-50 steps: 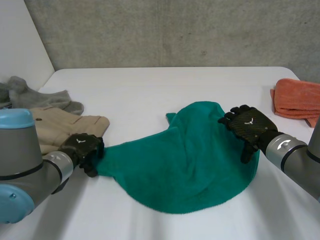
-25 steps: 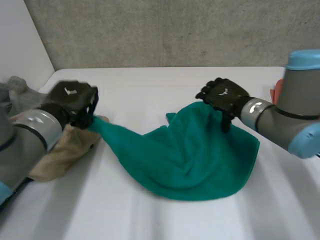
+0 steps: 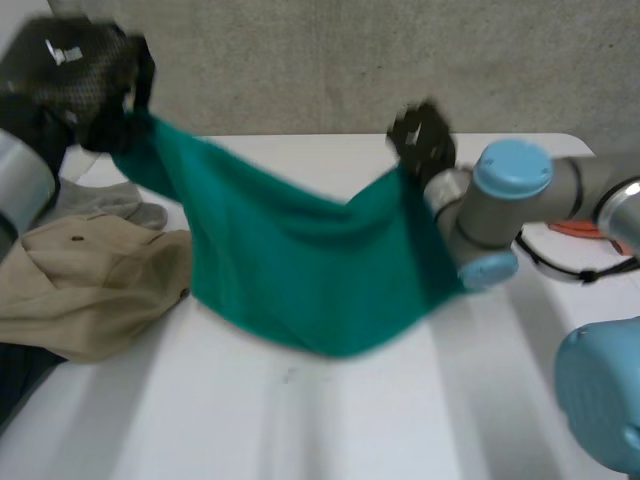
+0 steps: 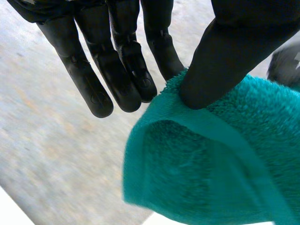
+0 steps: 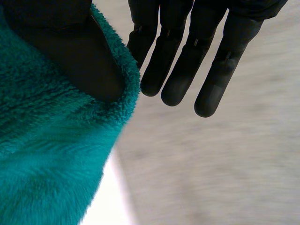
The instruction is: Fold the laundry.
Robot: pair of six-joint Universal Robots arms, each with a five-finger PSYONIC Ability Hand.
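White table point(image 3: 330, 425), grey wall point(image 3: 300, 60): green towel point(image 3: 300, 270) hangs above it; left hand point(image 3: 80, 75) and right hand point(image 3: 420, 140) each pinch a corner (thumb against straight fingers). Beige garment point(image 3: 90, 285) lies beside.

My right hand point(image 5: 176, 70) holds the green towel point(image 5: 42, 154) by its fuzzy edge, with my thumb point(image 5: 70, 51) dug into the pile and the edge curling round it towards the nearest finger. The other fingers point(image 5: 213, 79) hang straight and bare just beside the cloth, touching nothing. Far beyond my fingertips is a blurred grey wall point(image 5: 220, 168), and a strip of white table point(image 5: 108, 206) runs along the towel's hanging side.
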